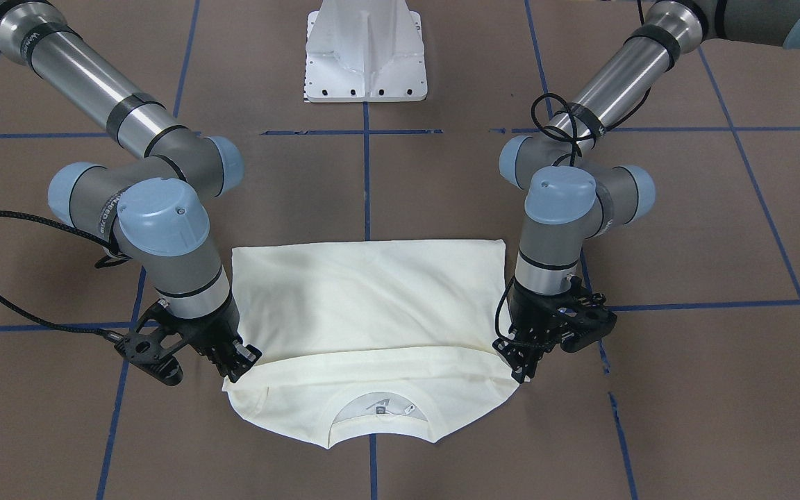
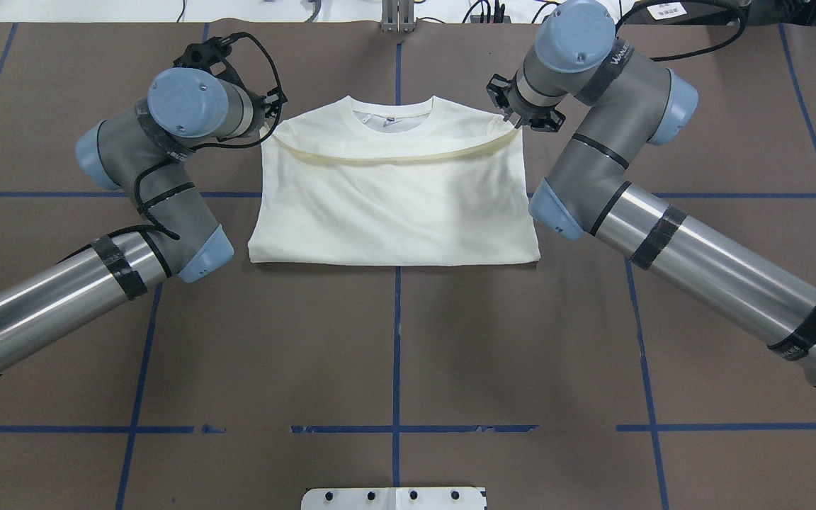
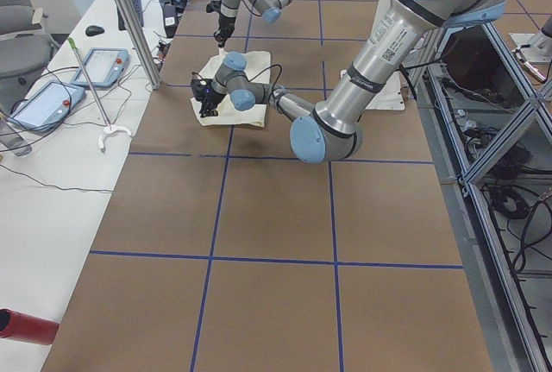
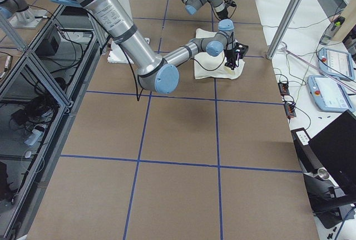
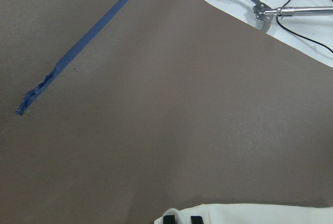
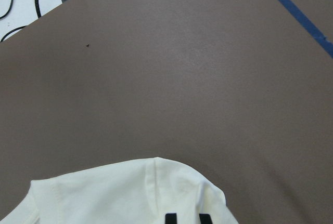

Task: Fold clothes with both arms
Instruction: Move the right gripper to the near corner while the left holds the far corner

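The cream T-shirt (image 1: 372, 298) (image 2: 394, 205) lies folded in half on the brown table, collar (image 2: 392, 117) at the far side from the robot. Its hem runs as a curved edge across the chest just below the collar. The print is hidden. My left gripper (image 1: 519, 368) (image 2: 271, 131) is letting go of the hem corner by one shoulder. In the left wrist view its fingertips (image 5: 179, 219) sit close together on cream cloth. My right gripper (image 1: 244, 362) (image 2: 518, 124) is letting go of the opposite hem corner, its fingertips (image 6: 188, 218) likewise close together.
The white pedestal base (image 1: 367, 55) stands on the robot's side of the table. Blue tape lines (image 2: 397, 333) grid the brown surface. A metal reacher tool (image 5: 244, 0) lies just past the far table edge. A side table with tablets (image 3: 39, 104) and an upright post (image 3: 129, 18) are there too.
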Motion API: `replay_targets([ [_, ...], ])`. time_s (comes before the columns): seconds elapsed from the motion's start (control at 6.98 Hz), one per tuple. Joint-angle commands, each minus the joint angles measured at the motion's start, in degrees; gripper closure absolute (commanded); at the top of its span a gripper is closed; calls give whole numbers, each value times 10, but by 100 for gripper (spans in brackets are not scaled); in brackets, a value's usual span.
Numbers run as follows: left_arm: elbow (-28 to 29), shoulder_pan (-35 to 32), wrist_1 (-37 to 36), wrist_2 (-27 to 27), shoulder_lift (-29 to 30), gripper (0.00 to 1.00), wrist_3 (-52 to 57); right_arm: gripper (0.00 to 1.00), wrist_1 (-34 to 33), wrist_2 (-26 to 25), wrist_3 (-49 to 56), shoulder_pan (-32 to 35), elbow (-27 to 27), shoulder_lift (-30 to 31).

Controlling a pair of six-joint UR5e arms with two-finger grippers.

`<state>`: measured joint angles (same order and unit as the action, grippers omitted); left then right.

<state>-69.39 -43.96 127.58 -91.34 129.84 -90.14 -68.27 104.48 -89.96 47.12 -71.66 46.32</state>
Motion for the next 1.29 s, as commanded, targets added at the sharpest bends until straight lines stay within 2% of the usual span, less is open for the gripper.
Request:
replay_targets([
  [0.0, -47, -12, 28, -59, -17, 34, -14, 32, -1, 50, -14, 16, -67, 14],
  [0.29, -119, -28, 34, -128, -50, 35, -8, 30, -4, 65, -49, 7, -199, 117],
  [0.57, -187, -27, 30, -129, -97, 36, -7, 27, 2, 37, -139, -51, -291, 205],
  [0.72, -202, -26, 30, -126, -105, 36, -9, 28, 5, 1, -164, -89, -319, 248],
  [0.86, -208, -26, 27, -126, -105, 40, -11, 28, 5, -24, -165, -118, -313, 253],
  [1.0, -206, -26, 24, -126, -105, 40, -14, 29, 5, -45, -165, -137, -299, 250],
  [1.15, -202, -26, 23, -126, -104, 33, -14, 29, 5, -47, -163, -140, -286, 244],
])
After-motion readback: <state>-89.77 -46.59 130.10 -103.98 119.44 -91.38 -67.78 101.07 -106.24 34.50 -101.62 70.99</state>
